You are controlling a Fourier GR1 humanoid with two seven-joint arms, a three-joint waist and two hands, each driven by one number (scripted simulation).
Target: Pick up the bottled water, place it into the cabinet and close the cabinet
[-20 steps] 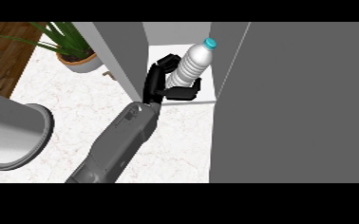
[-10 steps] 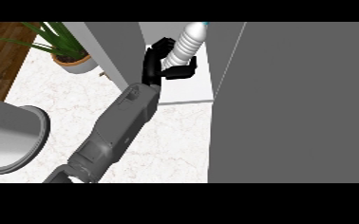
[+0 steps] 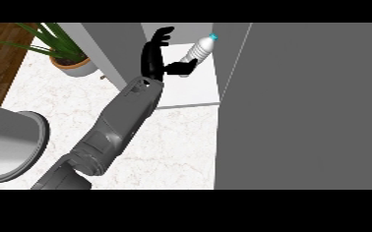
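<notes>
The bottled water (image 3: 201,50) stood inside the cabinet (image 3: 190,91). The hand (image 3: 154,59) was open, only its thumb touching. Closing the door (image 3: 298,108) looked next.

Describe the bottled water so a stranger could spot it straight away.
Start at the big grey cabinet door filling the view's right side; just left of its top sits the cabinet's pale shelf. The bottled water leans there beside the black hand: clear, ribbed, and the only thing with a light blue cap.
</notes>
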